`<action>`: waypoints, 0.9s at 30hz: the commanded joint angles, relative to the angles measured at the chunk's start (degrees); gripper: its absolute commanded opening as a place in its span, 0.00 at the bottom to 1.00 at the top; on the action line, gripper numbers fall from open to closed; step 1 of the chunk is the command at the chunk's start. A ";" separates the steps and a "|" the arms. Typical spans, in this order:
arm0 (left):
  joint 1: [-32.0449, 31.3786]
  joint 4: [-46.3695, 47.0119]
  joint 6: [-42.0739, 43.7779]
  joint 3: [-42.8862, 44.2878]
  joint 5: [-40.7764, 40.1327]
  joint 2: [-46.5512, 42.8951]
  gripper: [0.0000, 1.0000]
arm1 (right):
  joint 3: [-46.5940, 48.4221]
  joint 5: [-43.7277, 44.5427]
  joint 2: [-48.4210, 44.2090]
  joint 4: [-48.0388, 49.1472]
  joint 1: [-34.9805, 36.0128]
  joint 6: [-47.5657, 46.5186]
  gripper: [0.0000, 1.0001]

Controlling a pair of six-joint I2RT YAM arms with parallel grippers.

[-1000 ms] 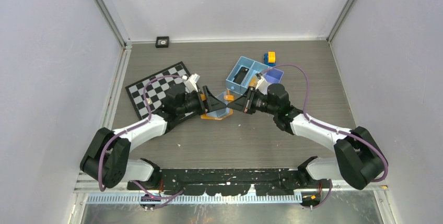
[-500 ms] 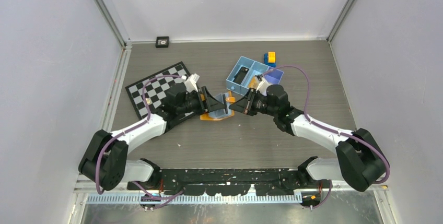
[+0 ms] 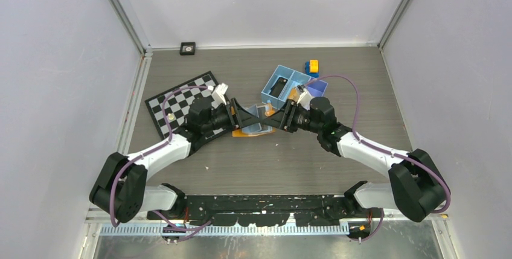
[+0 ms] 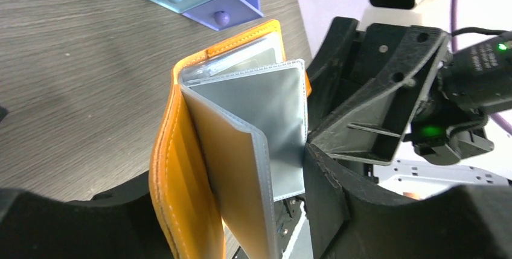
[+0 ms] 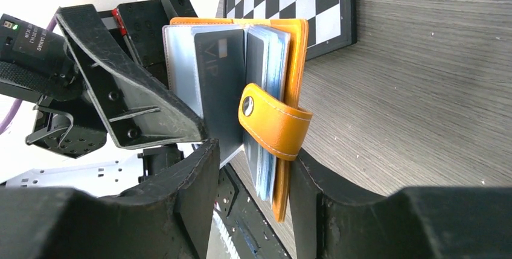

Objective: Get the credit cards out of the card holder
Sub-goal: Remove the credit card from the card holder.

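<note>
The orange card holder (image 3: pixel 249 130) stands on edge, open, between my two grippers at mid-table. My left gripper (image 3: pixel 246 118) is shut on it: the orange cover (image 4: pixel 181 174) lies against one finger and the fanned grey sleeves (image 4: pixel 275 126) reach the other. My right gripper (image 5: pixel 253 168) is open and straddles the opposite edge, where the closing tab (image 5: pixel 275 123) hangs. One of its fingers touches the orange cover; a gap remains at the other. A dark credit card (image 5: pixel 220 90) shows in a clear sleeve, with bluish card edges (image 5: pixel 272 84) behind it.
A blue three-compartment tray (image 3: pixel 284 84) sits just behind the grippers, with a yellow-and-blue block (image 3: pixel 312 67) beyond it. A checkered board (image 3: pixel 175 99) lies to the left under my left arm. A small black square object (image 3: pixel 188 47) rests at the back wall.
My right gripper has opened from shut and now straddles the holder's edge. My left gripper has narrowed onto the holder, which has shifted slightly toward the back.
</note>
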 commanded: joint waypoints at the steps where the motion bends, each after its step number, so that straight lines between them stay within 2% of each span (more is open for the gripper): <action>1: 0.06 11.96 -3.91 -0.69 5.82 -1.23 0.20 | 1.79 -1.59 0.96 3.40 0.01 0.17 0.50; 5: 0.81 20.69 -8.63 -2.36 8.87 0.08 0.20 | 2.61 -1.39 2.58 2.07 0.00 0.27 0.49; 6: 0.86 22.71 -9.63 -2.75 9.37 0.23 0.20 | 2.91 -1.49 3.18 1.82 -0.10 0.37 0.46; 8: 0.87 24.23 -10.48 -3.01 9.57 0.12 0.19 | 3.15 -2.12 4.28 2.47 -0.26 0.90 0.28; 10: 1.08 21.64 -9.36 -2.98 8.48 -0.75 0.20 | 2.76 -3.17 4.90 4.05 -0.77 2.04 0.13; 13: 1.41 11.00 -4.95 -1.92 3.16 -2.96 0.25 | 2.26 -3.08 4.14 4.66 -1.47 2.64 0.01; 16: 1.49 -7.89 1.23 1.15 -5.85 -5.17 0.37 | 1.94 -0.61 1.80 2.16 -1.57 1.13 0.00; 19: 1.49 -18.04 4.79 3.69 -13.15 -6.24 0.54 | 1.83 3.03 -0.76 -1.99 -1.58 -0.56 0.01; 21: 1.49 -18.57 5.00 3.61 -14.16 -6.71 0.69 | 1.67 4.77 -2.21 -3.48 -1.71 -1.21 0.01; 23: 1.49 -17.58 4.20 3.00 -13.82 -6.78 0.79 | 1.69 6.30 -2.97 -4.82 -1.66 -1.67 0.01; 27: 1.85 -16.71 3.36 2.45 -13.32 -6.96 0.85 | 1.88 9.06 -3.73 -7.50 -2.06 -2.18 0.01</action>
